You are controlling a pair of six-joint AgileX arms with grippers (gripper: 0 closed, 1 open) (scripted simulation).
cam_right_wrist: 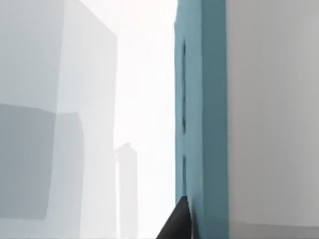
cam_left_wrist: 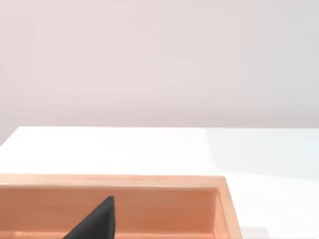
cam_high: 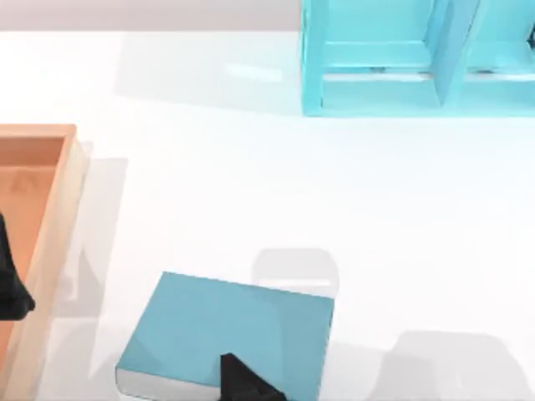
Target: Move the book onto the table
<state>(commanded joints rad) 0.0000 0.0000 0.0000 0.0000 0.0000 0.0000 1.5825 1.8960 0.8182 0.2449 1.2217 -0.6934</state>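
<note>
Book [cam_high: 221, 334] sits low in the top view, well clear of the cyan shelf [cam_high: 376, 58], over the bench [cam_high: 251, 184]. Our right end effector [cam_high: 247, 383] is on its near edge; how firmly it grips, we cannot tell. Risk: slip or tilt on release. Contact with the bench is unclear. Left end effector [cam_high: 10, 284] is parked over the tray [cam_high: 50, 209].

Teal book [cam_high: 226, 334] is held over white table [cam_high: 251, 184]; dark gripper [cam_high: 247, 383] overlaps its near edge. Wooden tray [cam_high: 50, 225] left, cyan shelf unit [cam_high: 418, 58] far right.
</note>
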